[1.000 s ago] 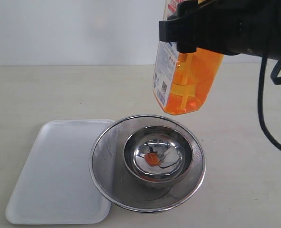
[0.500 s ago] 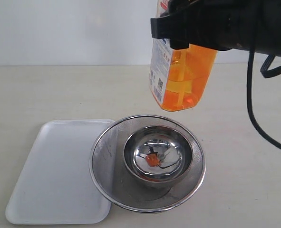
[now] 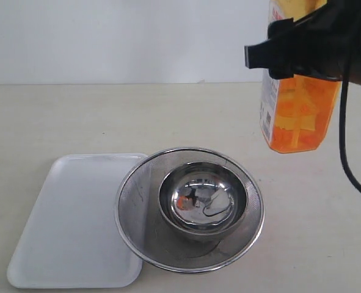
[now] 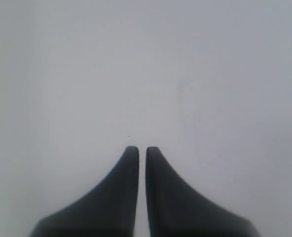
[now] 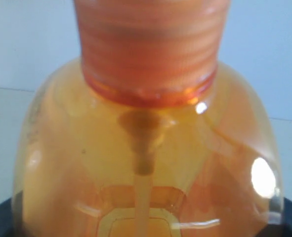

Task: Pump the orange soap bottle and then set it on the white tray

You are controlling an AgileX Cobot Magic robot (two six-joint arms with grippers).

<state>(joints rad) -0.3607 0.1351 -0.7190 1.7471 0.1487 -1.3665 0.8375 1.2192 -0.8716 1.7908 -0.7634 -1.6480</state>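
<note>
The orange soap bottle (image 3: 299,116) hangs in the air at the upper right of the exterior view, roughly upright, off to the right of the strainer. My right gripper (image 3: 290,58) is shut on its upper body. The pump head is cut off by the frame's top edge. The bottle (image 5: 146,163) fills the right wrist view, with its ribbed orange collar (image 5: 148,44) and inner tube showing. The white tray (image 3: 64,226) lies flat at the lower left with nothing on it. In the left wrist view my left gripper (image 4: 137,148) is shut, holds nothing and faces a blank pale surface.
A round steel mesh strainer (image 3: 137,195) with a steel bowl (image 3: 203,204) inside it stands in the middle of the beige table, its rim touching the tray's right edge. A black cable (image 3: 345,152) hangs from the right arm.
My right arm has carried the bottle to the right, from above the strainer to a spot beyond its right rim. The bottle has tilted closer to upright.
</note>
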